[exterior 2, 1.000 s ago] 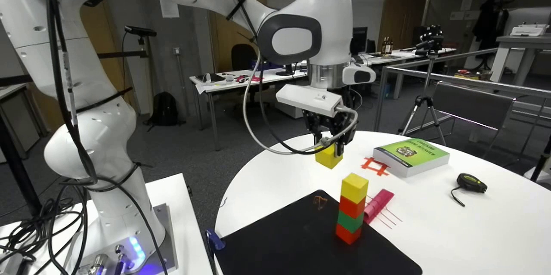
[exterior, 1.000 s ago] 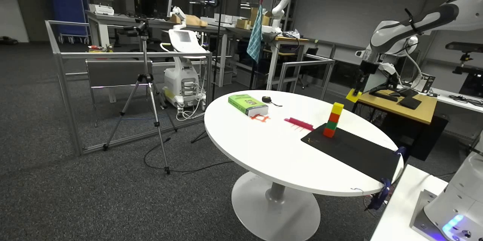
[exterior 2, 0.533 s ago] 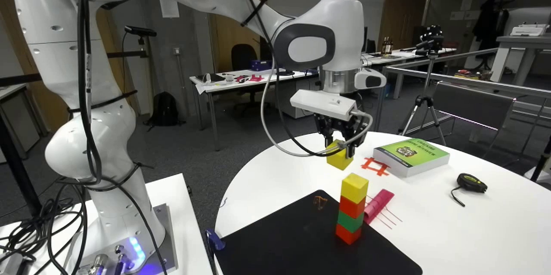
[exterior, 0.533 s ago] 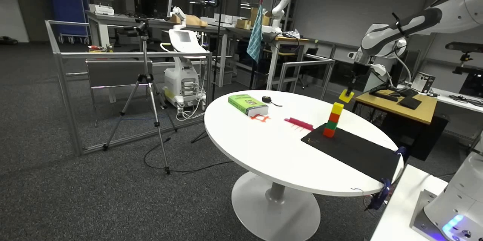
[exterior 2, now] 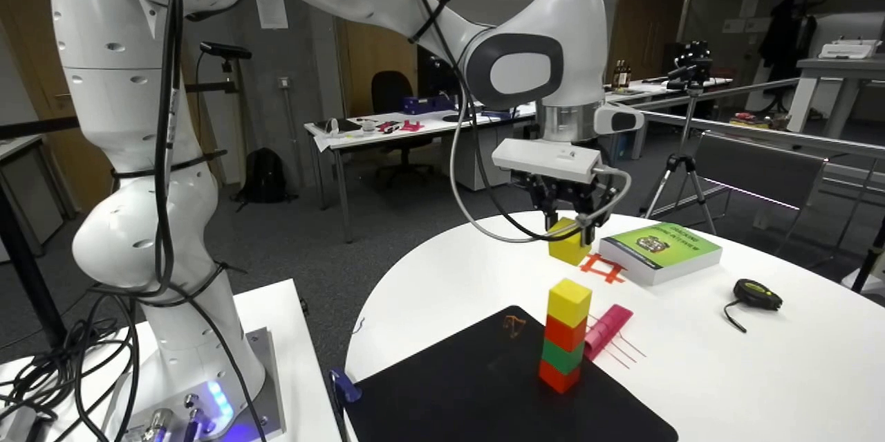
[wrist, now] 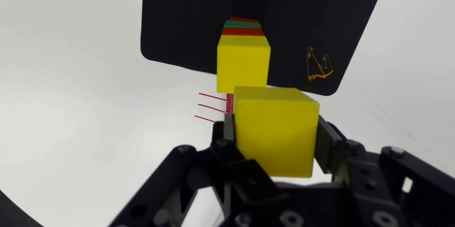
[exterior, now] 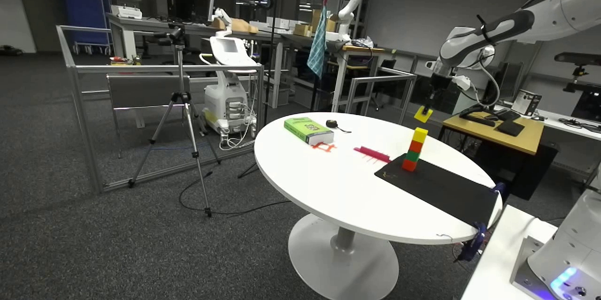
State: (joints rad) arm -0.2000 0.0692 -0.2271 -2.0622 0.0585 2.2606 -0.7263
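We see the black two-fingered pincer (exterior 2: pixel 569 229) closed around a plain yellow cube (exterior 2: pixel 568 252), its pads (wrist: pixel 322 142) pressed to two opposite sides. In both exterior views we find this cube in the air above the round white surface (exterior 2: pixel 760 387), higher than a tower of four stacked cubes (exterior 2: pixel 563 345) and apart from it. From the top down, we count yellow, red, green and red in that tower, which stands upright on a flat black mat (exterior 2: pixel 477 380), just beside the edge. In the wrist view, the held cube hides a corner of the tower's topmost one.

In an exterior view, we find a magenta strip (exterior 2: pixel 608 330) with thin prongs lying just right of the tower. Farther off, a flat orange-red lattice (exterior 2: pixel 611 277) lies just beside a thick green-and-white book (exterior 2: pixel 660 248). A black tape measure (exterior 2: pixel 757 295) lies near and right of the book, and a dark blue clamp (exterior 2: pixel 346 385) sits at the surface's left edge.
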